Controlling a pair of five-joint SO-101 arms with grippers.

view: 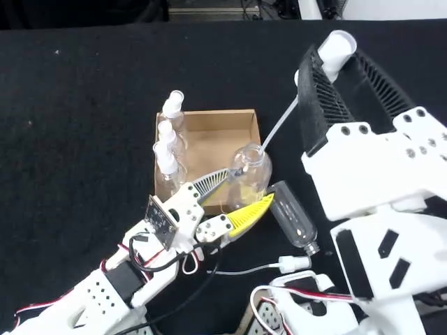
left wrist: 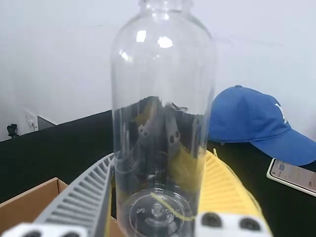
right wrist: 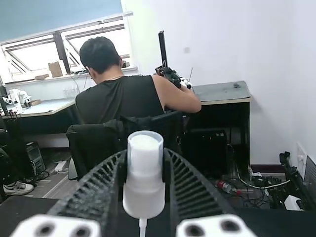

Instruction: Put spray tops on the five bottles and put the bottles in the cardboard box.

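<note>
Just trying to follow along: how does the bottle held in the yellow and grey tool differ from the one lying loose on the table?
The held bottle stands upright, clamped in the left tool by the cardboard box; the loose bottle lies on its side on the table. A spray top has its tube at the held bottle's mouth; the loose bottle's neck has nothing at it. Both are clear and uncapped.

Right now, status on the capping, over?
Left gripper shut on clear bottle, at box corner. Right gripper shut on spray top, tube at bottle mouth. Spare bottle lying beside, not obstructing.
</note>
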